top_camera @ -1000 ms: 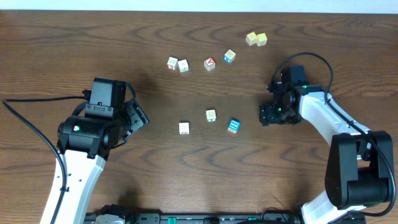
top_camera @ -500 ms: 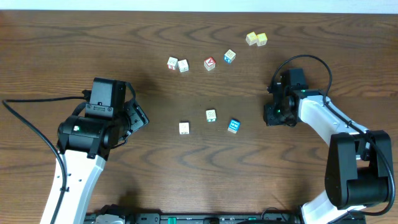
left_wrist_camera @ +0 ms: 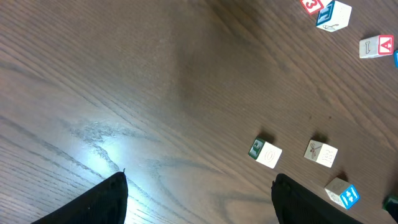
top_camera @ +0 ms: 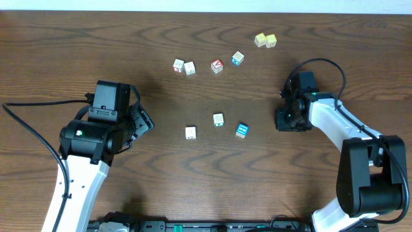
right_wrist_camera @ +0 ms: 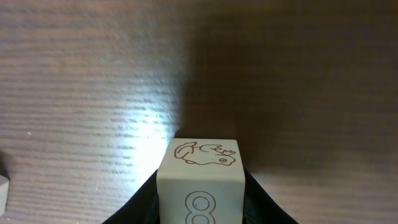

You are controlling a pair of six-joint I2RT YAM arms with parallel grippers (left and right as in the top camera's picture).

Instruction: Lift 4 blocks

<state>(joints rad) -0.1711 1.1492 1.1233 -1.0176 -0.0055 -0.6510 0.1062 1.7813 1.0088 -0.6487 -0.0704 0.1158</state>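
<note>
In the right wrist view, my right gripper (right_wrist_camera: 202, 202) is shut on a cream block (right_wrist_camera: 200, 177) marked with a brown animal outline and an 8. From overhead, that gripper (top_camera: 286, 120) covers the block at the table's right. Three more blocks lie mid-table: a cream one (top_camera: 190, 132), a second cream one (top_camera: 218, 119) and a blue-faced one (top_camera: 241, 130). The left wrist view shows them too: the first cream block (left_wrist_camera: 265, 153), the second (left_wrist_camera: 321, 154) and the blue one (left_wrist_camera: 342, 193). My left gripper (top_camera: 143, 121) is open and empty, well left of them, with only bare wood between its fingertips (left_wrist_camera: 115, 186).
Further back sit a red-faced cube (top_camera: 217, 66), a pale-blue cube (top_camera: 237, 58), two white cubes (top_camera: 178, 65) (top_camera: 189, 67) and two yellow cubes (top_camera: 260, 40) (top_camera: 271, 40). A black cable (top_camera: 322, 63) loops above the right arm.
My right gripper has closed on the cream 8 block and shifted slightly to the right. The left arm and the other blocks have not moved.
</note>
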